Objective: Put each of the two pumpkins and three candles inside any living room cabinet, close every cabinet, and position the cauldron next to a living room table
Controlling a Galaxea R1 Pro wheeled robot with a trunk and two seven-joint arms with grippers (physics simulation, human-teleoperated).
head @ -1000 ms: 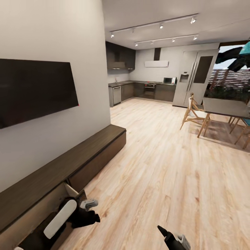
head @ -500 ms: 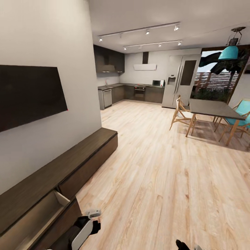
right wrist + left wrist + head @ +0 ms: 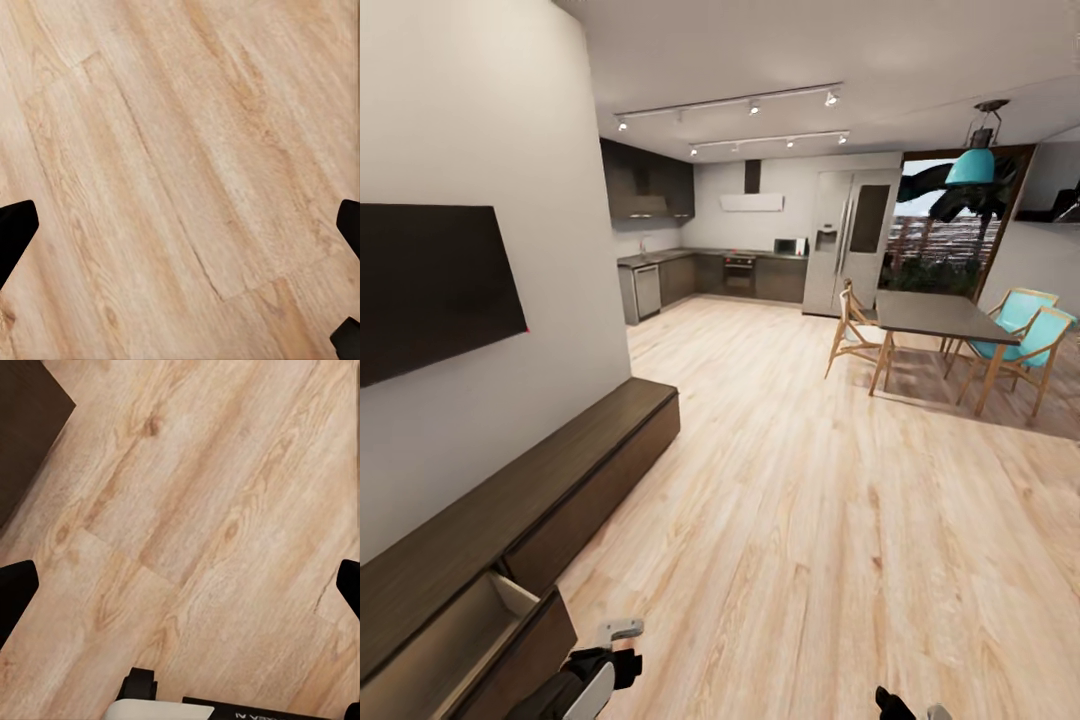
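Bright even light, soft shadows, edge distortion

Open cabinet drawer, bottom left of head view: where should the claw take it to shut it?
No handle shows on the drawer. Probably push flat on its dark front panel, coming from the floor side, toward the wall. The left claw is nearest, with fingers spread.

Open floor (image 3: 810, 520) ahead, wide passage. Cabinet (image 3: 560, 470) w/ open drawer (image 3: 455, 645) blocks left; table (image 3: 935, 315) & chairs (image 3: 1015, 335) far right.

An open-plan home is showing — wall television (image 3: 430, 285), dining table (image 3: 938, 316) with chairs, kitchen (image 3: 730, 275) lying beyond.
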